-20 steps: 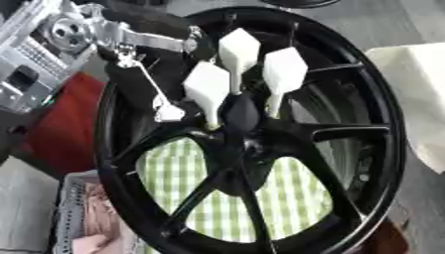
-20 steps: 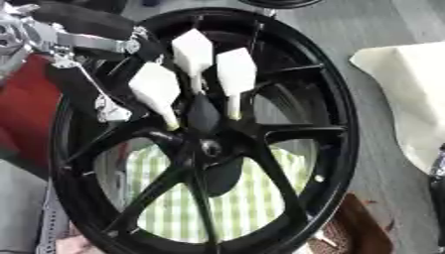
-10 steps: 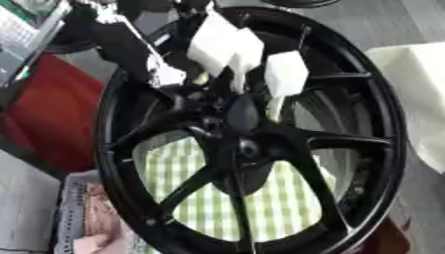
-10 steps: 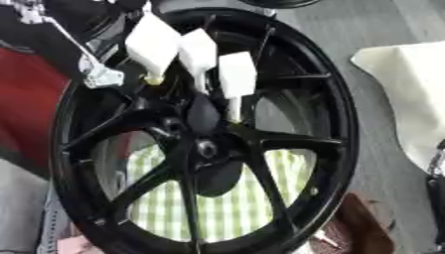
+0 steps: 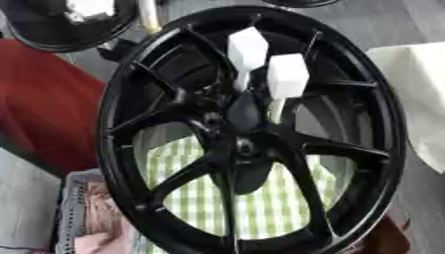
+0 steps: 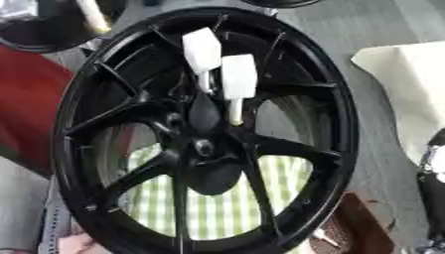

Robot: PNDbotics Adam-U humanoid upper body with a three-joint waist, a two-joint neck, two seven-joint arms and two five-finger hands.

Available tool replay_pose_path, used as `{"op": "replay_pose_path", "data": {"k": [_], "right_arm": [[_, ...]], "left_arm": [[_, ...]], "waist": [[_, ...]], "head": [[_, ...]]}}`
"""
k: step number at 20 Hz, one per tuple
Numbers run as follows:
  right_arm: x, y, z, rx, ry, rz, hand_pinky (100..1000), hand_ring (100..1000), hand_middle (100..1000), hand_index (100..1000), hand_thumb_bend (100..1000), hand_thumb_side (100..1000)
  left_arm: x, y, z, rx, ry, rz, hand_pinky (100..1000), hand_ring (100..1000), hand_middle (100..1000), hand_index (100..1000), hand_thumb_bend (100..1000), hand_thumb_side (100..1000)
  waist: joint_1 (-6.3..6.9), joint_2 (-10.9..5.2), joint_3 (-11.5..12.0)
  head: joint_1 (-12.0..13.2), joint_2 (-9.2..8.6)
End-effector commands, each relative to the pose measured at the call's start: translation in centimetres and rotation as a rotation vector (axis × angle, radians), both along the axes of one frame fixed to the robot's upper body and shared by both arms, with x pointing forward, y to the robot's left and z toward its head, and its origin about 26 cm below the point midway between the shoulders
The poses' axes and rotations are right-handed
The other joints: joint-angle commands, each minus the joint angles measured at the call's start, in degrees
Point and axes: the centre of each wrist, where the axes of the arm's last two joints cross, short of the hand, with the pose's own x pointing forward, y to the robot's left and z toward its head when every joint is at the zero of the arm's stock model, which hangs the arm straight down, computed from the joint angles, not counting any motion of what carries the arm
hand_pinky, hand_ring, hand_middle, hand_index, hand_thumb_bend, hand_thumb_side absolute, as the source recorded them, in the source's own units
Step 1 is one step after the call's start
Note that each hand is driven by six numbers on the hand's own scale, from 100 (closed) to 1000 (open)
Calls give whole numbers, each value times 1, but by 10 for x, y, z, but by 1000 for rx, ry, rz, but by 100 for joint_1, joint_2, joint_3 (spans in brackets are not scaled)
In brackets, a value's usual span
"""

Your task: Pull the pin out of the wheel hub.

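**Two white pins standing in the black hub, both robot hands at the edges**

Starting at the far left, at 11 o'clock: just a silvery scrap of the left robot hand (image 6: pixel 19 8) shows in the corner of the right eye view, and whether it is wide, narrow or holding something I cannot tell. Right beside it sits a dark round shape (image 5: pixel 52 34) with a white piece (image 5: pixel 90 7) on top, and a pale rod (image 5: pixel 148 15) at its 3 o'clock. Whether that white piece is a pin is too blurred to call.

Down the left side there's a red surface (image 5: pixel 39 99) at 9 o'clock. Below it, at 7 o'clock, is a grey basket (image 5: pixel 69 208) with something pink (image 5: pixel 100 240) in it.

Now the centre, and here is the task's thing. The black wheel hub (image 5: pixel 130 163) fills the view, tilted, with its spokes fanning out from the middle. A green checked cloth (image 5: pixel 260 208) shows through the lower openings. Two pins stand in the hub at 12 o'clock from its centre. The left pin (image 5: pixel 248 47) has a white angular head and sits higher. The right pin (image 5: pixel 287 77) is just beside it at its 4 o'clock, with a pale stem running down toward the hub's centre. No hand is touching either one.

Over to the right, a cream cloth (image 5: pixel 426 99) lies at 3 o'clock beyond the rim. At 4 o'clock, on the very edge of the right eye view, a dark and silver part of the right robot hand (image 6: pixel 432 171) peeks in, state impossible to tell
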Motion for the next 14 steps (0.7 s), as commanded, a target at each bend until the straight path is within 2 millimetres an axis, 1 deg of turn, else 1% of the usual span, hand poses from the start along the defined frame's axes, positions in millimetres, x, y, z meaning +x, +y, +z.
{"op": "replay_pose_path", "data": {"k": [1, 2, 4, 6, 8, 10, 11, 12, 13, 14], "right_arm": [[-2, -3, 3, -17, -22, -22, 432, 623, 554, 557, 306, 330], [-2, -3, 3, -17, -23, -26, 432, 623, 554, 558, 306, 330], [-2, -4, 4, -15, -27, -31, 433, 624, 555, 558, 306, 330], [-2, -4, 4, -14, -31, -33, 433, 624, 555, 559, 305, 331], [-2, -4, 4, -12, -36, -35, 434, 624, 555, 559, 305, 332], [-2, -4, 4, -10, -39, -36, 434, 624, 555, 559, 305, 332], [-2, -4, 4, -9, -40, -36, 434, 624, 555, 559, 306, 331], [-2, -4, 4, -7, -41, -36, 434, 624, 555, 559, 307, 331], [-2, -4, 4, -7, -41, -36, 434, 624, 555, 559, 308, 332], [-2, -4, 4, -7, -42, -35, 435, 624, 555, 560, 309, 331]], "left_arm": [[-17, 64, 17, -115, -68, 191, 789, 463, 324, 475, 100, 260], [-17, 85, 10, -153, -53, 253, 795, 467, 331, 483, 100, 261], [-15, 119, -4, -221, -26, 348, 815, 480, 348, 505, 100, 266], [-15, 148, -21, -282, 6, 407, 837, 504, 393, 551, 100, 268], [-15, 166, -38, -306, 36, 440, 862, 542, 459, 618, 100, 269], [-16, 177, -55, -308, 61, 453, 902, 610, 555, 724, 100, 245], [-17, 181, -61, -306, 72, 460, 939, 689, 648, 806, 100, 216], [-17, 184, -68, -298, 90, 465, 970, 756, 739, 857, 100, 198], [-17, 187, -74, -288, 110, 465, 1000, 821, 838, 906, 100, 509], [-18, 189, -78, -277, 130, 464, 1000, 841, 861, 922, 100, 652]], "waist": [[-27, -178, 50], [-38, -177, 77], [-64, -173, 119], [-93, -169, 153], [-119, -161, 179], [-144, -155, 199], [-154, -154, 206], [-166, -156, 215], [-176, -159, 221], [-184, -163, 228]], "head": [[-82, -30], [-96, -41], [-117, -58], [-131, -68], [-149, -81], [-161, -91], [-164, -96], [-168, -101], [-168, -107], [-166, -116]]}}
